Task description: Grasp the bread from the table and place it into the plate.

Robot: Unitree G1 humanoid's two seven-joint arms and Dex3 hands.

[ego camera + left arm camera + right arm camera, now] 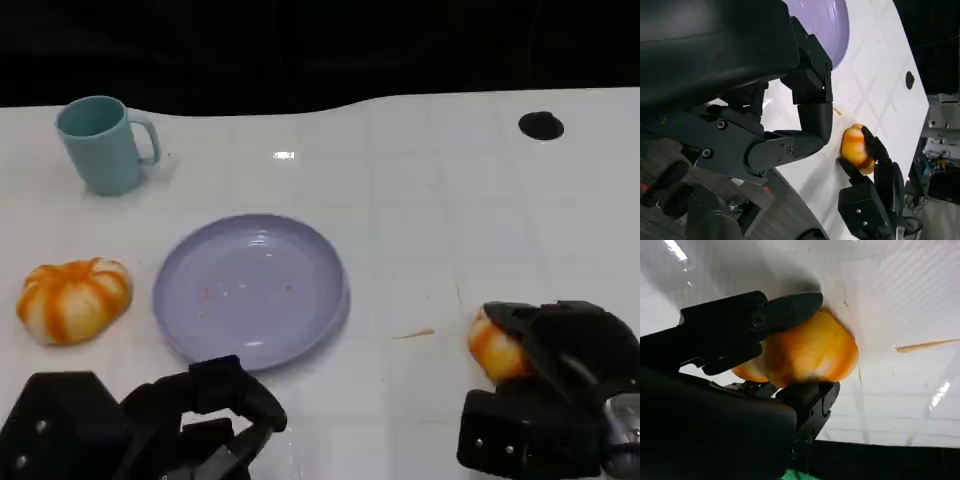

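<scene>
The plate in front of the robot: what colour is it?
The plate is pale purple, clearest in the head view.

A white table (pixel 480 200) with a faint grid fills most of the frame; its far edge curves along the top, with darkness behind. A black round hole (pixel 541 125) sits upper right. Glare (pixel 283 155) marks upper centre. Lower left, possibly wood-grain floor (pixel 790 220).

My white table (pixel 420 200) carries a lilac plate (pixel 250 290) near its middle. Behind the plate to its left stands a teal mug (pixel 100 143); just left of the plate lies an orange-striped bread (pixel 73 299); well to its right sits another orange bread (pixel 494 347).
</scene>
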